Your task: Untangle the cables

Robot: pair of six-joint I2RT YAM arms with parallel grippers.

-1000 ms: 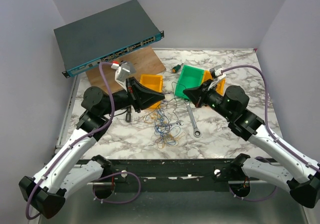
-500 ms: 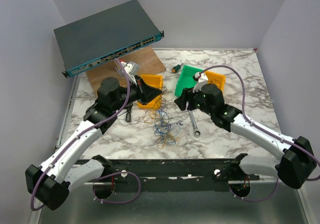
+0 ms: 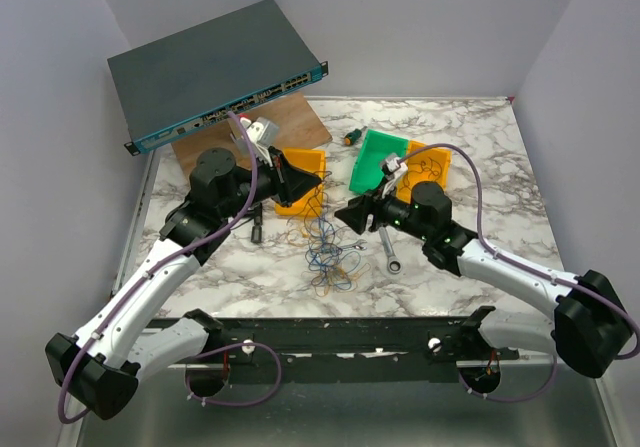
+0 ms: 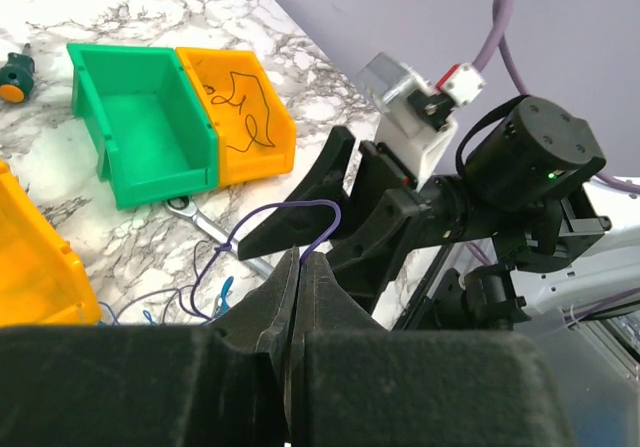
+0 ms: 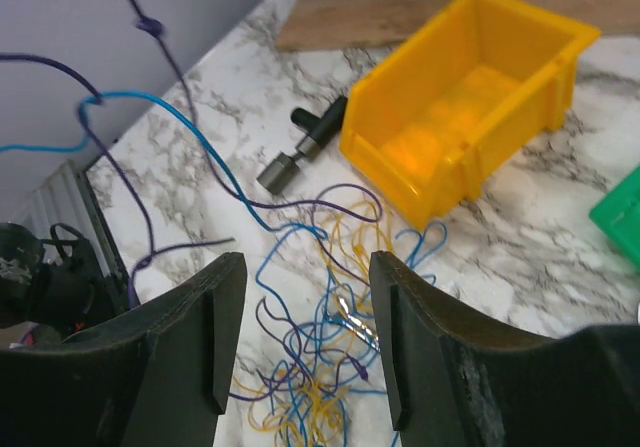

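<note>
The cables lie as a loose tangle of thin blue, yellow and purple wires on the marble table, in front of a yellow bin. My left gripper hangs above the tangle's far end. In the left wrist view its jaws are pressed together on a purple strand that loops up from the pile. My right gripper faces it from the right, well above the table. Its fingers stand apart around nothing, with the tangle below them. Blue and purple strands rise to the upper left.
A yellow bin sits behind the tangle; a green bin and a second yellow bin stand to the right. A silver wrench lies right of the wires, and a black cylindrical part to the left. A network switch rests on a wooden board.
My right gripper has opened and swung left and nearer, down toward the tangle. My left gripper has drawn back a little, still shut on the purple strand.
</note>
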